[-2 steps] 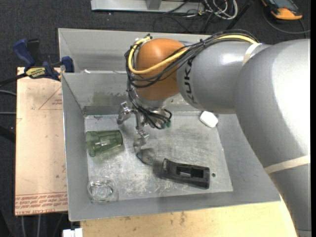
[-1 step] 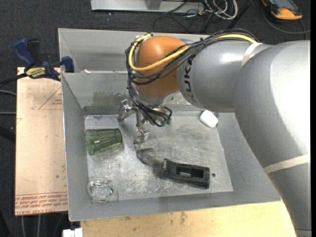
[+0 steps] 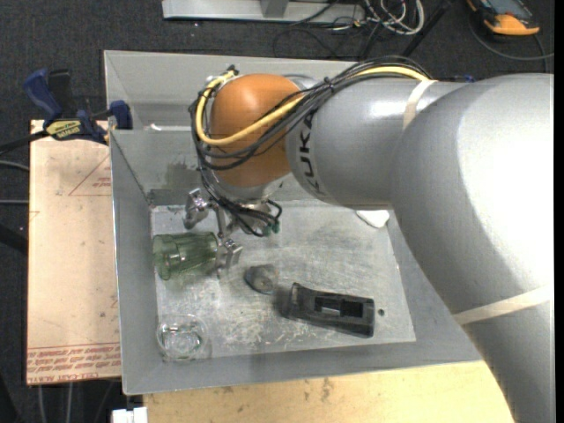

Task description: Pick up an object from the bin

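Note:
My gripper hangs low over the left half of the bin, open, with one fingertip toward the back and the other nearer the front. A translucent green bottle-like thing lies on its side just left of the fingers. Its right end reaches into the gap between them, and the near fingertip is at or touching that end. A small grey round disc lies on the floor just right of the near fingertip.
A black oblong block with a slot lies toward the front right. A clear glass-like cup sits in the front left corner. A white scrap shows at the right under the arm, which covers the bin's back right.

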{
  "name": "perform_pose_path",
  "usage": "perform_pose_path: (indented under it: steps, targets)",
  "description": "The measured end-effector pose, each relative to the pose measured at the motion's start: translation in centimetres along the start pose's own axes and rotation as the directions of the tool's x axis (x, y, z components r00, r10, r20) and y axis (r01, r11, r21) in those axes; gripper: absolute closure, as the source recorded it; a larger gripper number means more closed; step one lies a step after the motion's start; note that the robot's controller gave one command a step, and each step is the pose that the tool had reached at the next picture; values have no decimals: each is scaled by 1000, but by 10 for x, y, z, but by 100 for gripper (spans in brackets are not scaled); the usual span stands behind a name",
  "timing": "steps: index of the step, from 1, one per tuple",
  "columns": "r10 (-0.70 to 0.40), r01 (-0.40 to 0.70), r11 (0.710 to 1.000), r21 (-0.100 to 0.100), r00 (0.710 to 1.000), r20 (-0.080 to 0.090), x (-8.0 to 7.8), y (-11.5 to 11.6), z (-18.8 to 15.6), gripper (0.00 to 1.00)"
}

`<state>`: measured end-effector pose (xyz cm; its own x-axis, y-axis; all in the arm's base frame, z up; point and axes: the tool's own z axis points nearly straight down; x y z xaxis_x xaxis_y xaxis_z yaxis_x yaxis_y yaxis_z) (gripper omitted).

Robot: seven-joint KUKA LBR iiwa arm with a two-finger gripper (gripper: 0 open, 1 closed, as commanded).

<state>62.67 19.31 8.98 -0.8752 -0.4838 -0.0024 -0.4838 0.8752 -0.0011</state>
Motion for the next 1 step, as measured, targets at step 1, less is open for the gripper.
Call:
perform_pose_path:
  steps: [1]
  targets:
    - [-229,229,973,1,973,-2,-32,36,-5,100]
